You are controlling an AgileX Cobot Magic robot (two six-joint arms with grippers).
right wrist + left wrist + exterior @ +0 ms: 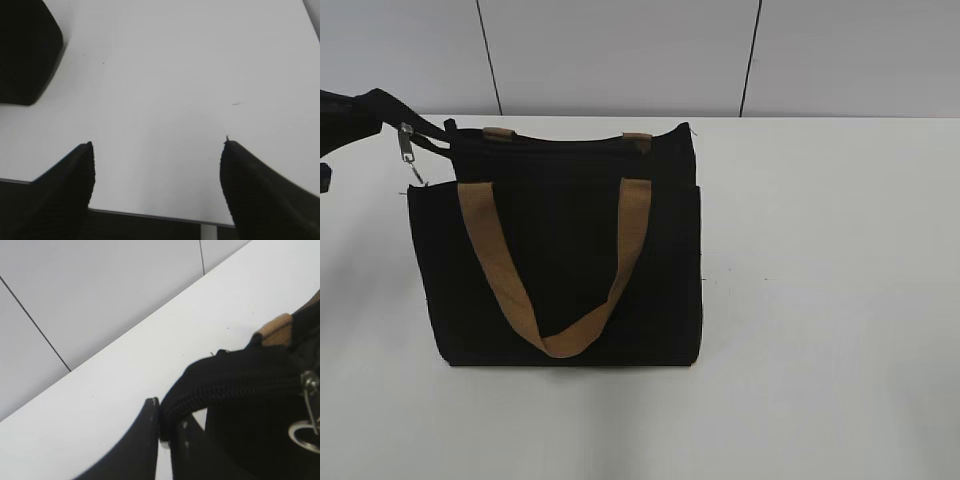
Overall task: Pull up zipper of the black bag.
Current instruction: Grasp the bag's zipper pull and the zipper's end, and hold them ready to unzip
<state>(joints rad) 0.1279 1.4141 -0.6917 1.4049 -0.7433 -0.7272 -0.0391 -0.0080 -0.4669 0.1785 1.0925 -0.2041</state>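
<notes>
The black bag (560, 270) stands on the white table with a tan handle (500, 270) hanging down its front. The zipper's silver pull (408, 150) hangs at the bag's top left corner, on the loose end of the black zip track (235, 382). It also shows in the left wrist view (307, 410). My left gripper (390, 112) is shut on that end of the zip track (162, 420), just left of the pull. My right gripper (157, 150) is open and empty above bare table, with a corner of the bag (25, 50) at its upper left. It is out of the exterior view.
The white table (820, 300) stretches to the right of the bag and in front of it. A grey panelled wall (620, 50) rises behind the table's far edge. The table's near edge (150, 216) shows under my right gripper.
</notes>
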